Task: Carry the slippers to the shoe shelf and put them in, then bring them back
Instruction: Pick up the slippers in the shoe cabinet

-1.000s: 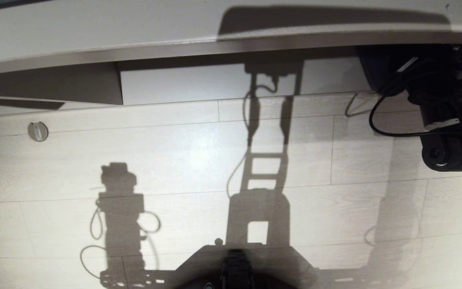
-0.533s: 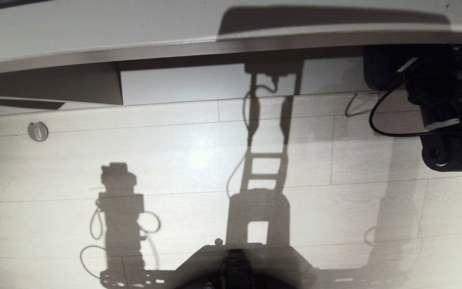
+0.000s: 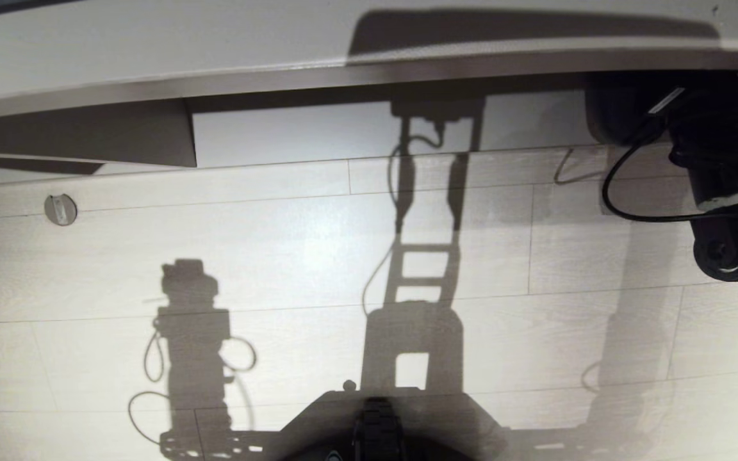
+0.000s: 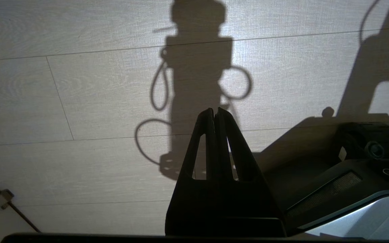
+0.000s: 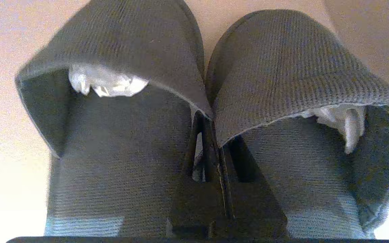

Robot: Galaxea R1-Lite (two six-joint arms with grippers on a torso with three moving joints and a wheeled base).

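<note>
In the head view, the floor (image 3: 318,256) fills the middle. The shoe shelf (image 3: 356,131) runs along twelve o'clock. The right end effector (image 5: 214,135) sits at two o'clock, between the slippers (image 5: 275,81), which lie side by side, touching. A round floor fitting (image 3: 60,209) lies at ten o'clock.

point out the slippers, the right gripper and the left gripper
slippers (image 5: 275,67): right wrist view, on the ribbed toe cover of one slipper
right gripper (image 5: 211,125): right wrist view, at the fingertips between the two slippers
left gripper (image 4: 215,113): left wrist view, at the closed fingertips
</note>
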